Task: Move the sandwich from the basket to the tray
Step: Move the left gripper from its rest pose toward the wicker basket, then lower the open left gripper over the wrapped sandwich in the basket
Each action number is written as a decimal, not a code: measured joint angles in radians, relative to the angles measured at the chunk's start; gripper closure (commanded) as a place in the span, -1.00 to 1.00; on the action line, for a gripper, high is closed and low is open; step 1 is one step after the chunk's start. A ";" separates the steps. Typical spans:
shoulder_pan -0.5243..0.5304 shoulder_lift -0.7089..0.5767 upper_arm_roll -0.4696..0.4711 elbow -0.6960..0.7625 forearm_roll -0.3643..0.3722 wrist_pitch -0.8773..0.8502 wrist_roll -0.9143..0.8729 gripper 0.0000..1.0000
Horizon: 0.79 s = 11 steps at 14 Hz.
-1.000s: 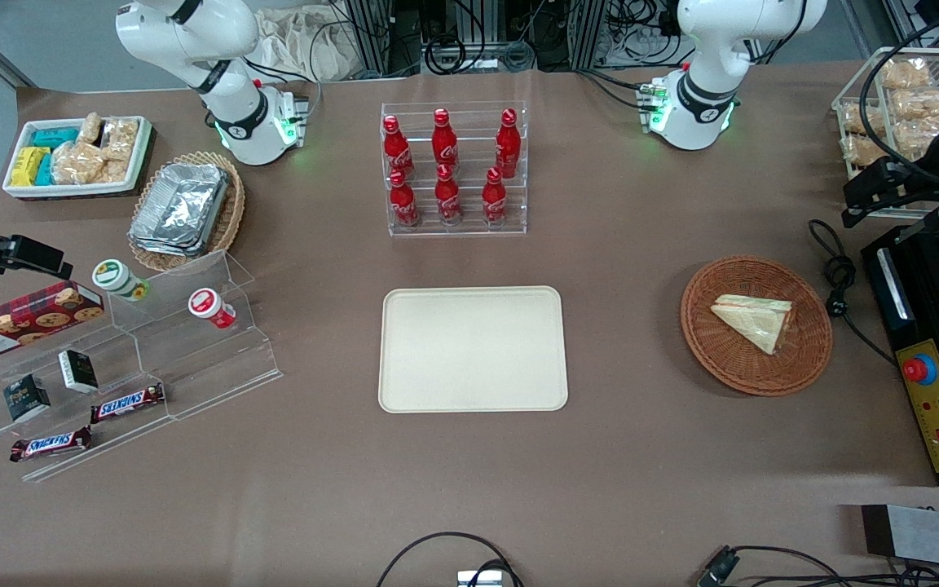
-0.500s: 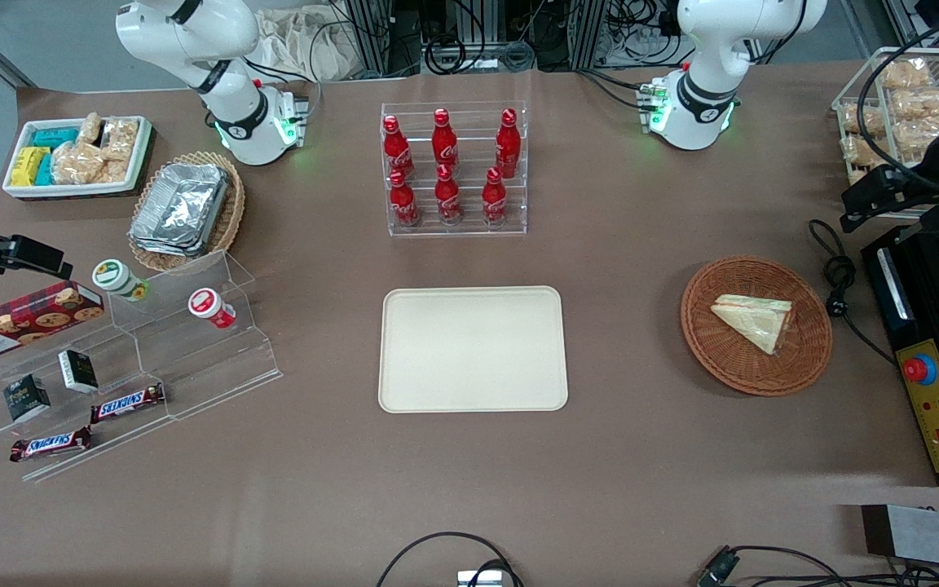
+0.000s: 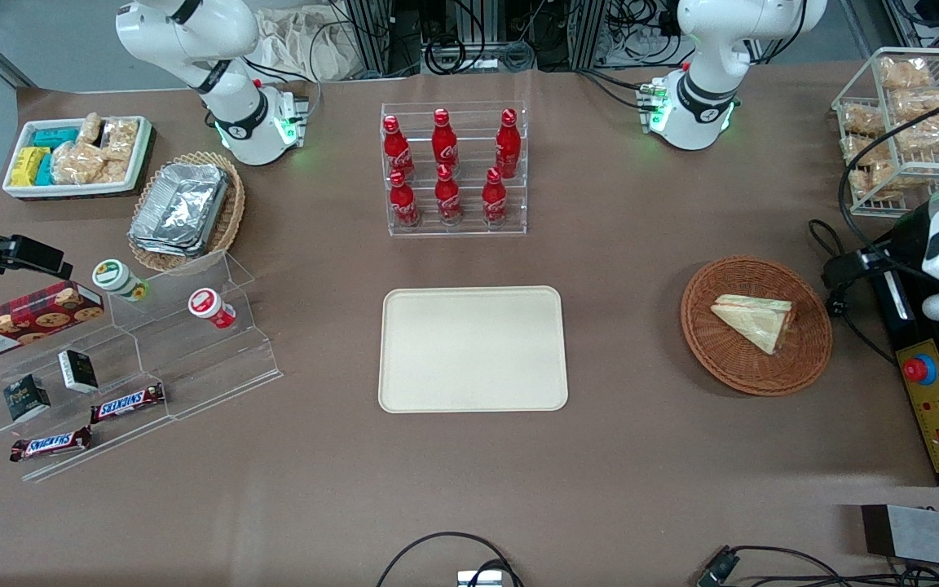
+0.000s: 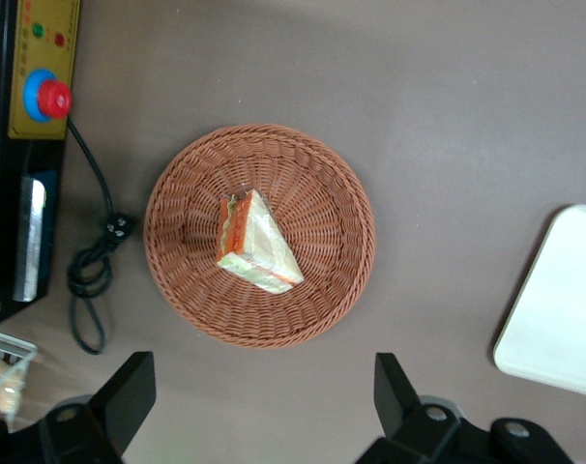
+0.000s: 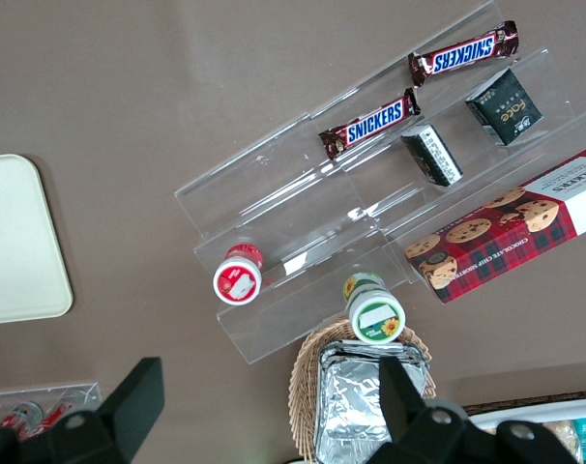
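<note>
While gripper [image 4: 259,411] hovers w/ fingers spread wide, holding nothing, sandwich [image 4: 254,242] lies in basket [image 4: 332,184] just ahead, its long edge askew to the fingers' line.

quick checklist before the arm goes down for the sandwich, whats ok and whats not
1. Sandwich lies in the basket, nothing on top of it: ok.
2. Pincer is open, with nothing between its fingers: ok.
3. Pincer is centred over the sandwich: not ok; in the front view the arm is past the basket's rim, toward the working arm's end of the table.
4. Tray has bare room for the sandwich: ok.
5. Way from basket to tray is bare table: ok.
6. Black cable lies outside the basket: ok.
</note>
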 measured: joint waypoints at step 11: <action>0.001 -0.041 0.069 -0.406 -0.045 0.443 -0.194 -1.00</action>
